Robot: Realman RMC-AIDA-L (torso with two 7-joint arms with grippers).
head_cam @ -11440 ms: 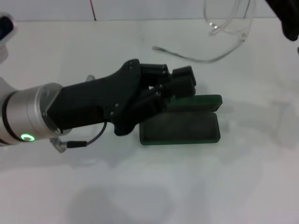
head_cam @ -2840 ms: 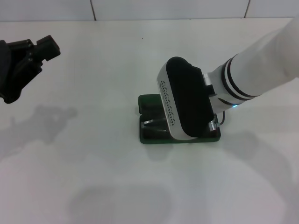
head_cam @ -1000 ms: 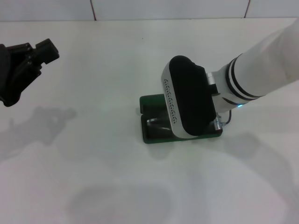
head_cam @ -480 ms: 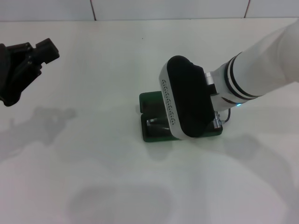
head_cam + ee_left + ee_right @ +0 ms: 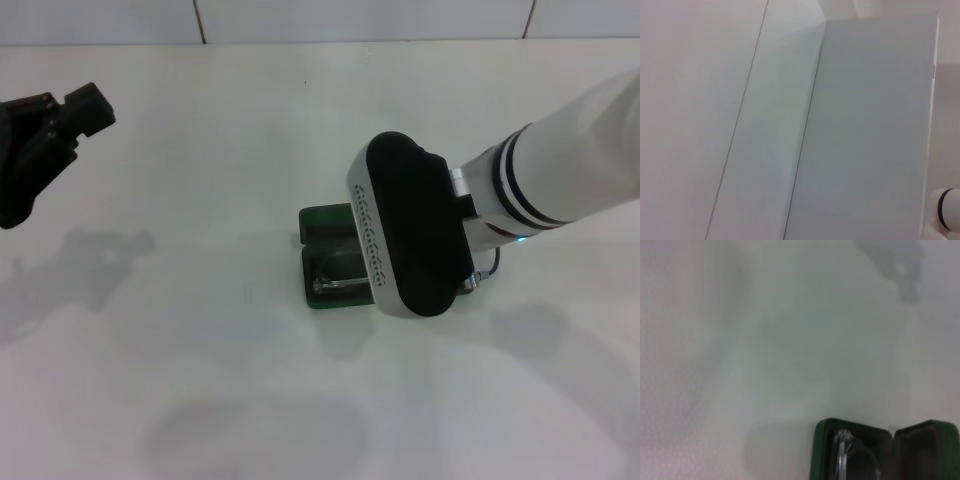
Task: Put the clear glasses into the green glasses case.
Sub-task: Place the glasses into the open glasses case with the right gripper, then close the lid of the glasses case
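Observation:
The green glasses case (image 5: 322, 224) lies open at the middle of the white table, its right part covered by my right arm's black-and-white wrist housing (image 5: 410, 240). The clear glasses (image 5: 340, 278) lie inside the case's near half; only their left end shows. In the right wrist view the open green glasses case (image 5: 822, 450) sits at the picture's edge, with a clear lens rim of the glasses (image 5: 842, 452) in one half. My right gripper is hidden under the housing, directly over the case. My left gripper (image 5: 85, 105) hangs raised at the far left, away from the case.
The bare white table (image 5: 200, 380) spreads all around the case, with a tiled wall edge along the back. The left wrist view shows pale wall panels (image 5: 865, 125) and part of a white robot arm.
My right arm has come down a long way and moved left over the case. The left gripper has moved far left. The glasses were held up above the table before and are now in the case.

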